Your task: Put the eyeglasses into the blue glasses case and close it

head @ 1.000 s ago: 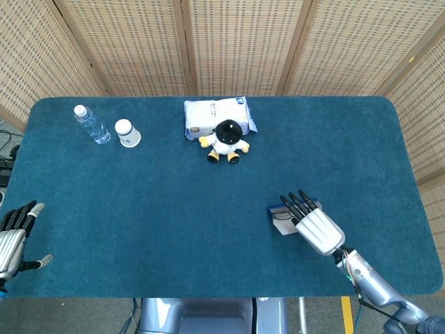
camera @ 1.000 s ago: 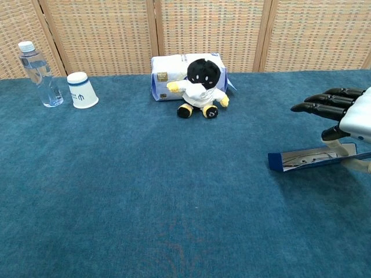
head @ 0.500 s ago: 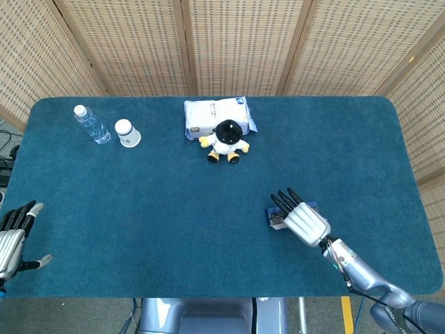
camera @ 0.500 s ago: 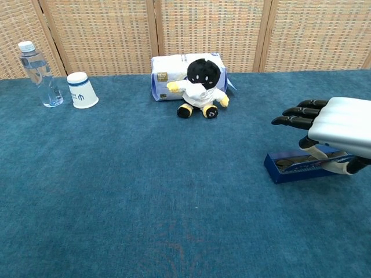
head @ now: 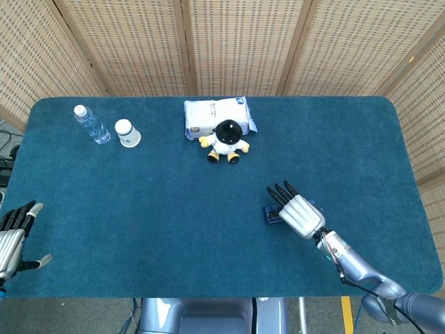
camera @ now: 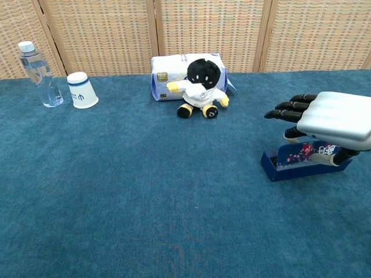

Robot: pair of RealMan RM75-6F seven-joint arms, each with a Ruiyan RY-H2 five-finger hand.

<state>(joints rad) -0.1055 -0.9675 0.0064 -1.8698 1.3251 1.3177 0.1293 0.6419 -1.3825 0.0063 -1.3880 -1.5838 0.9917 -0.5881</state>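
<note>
The blue glasses case (camera: 301, 168) lies on the table's right side, its lid standing up at a slant with a patterned outer face showing. My right hand (camera: 331, 119) lies flat across the top of that lid, fingers stretched out to the left, thumb tucked down by the lid. From the head view the right hand (head: 297, 211) covers most of the case (head: 270, 214). I cannot make out the eyeglasses; the inside of the case is hidden by the lid and hand. My left hand (head: 12, 235) hovers at the table's near left edge, fingers apart, holding nothing.
At the back stand a water bottle (camera: 39, 74) and an upturned paper cup (camera: 82, 90) on the left. A plush toy (camera: 201, 87) sits in front of a tissue pack (camera: 168, 72) at the back centre. The blue table cloth (head: 139, 209) spans the middle.
My right hand has moved left and forward over the case. The case slid slightly left and its lid has risen from flat to a slant. The left hand has not moved.
</note>
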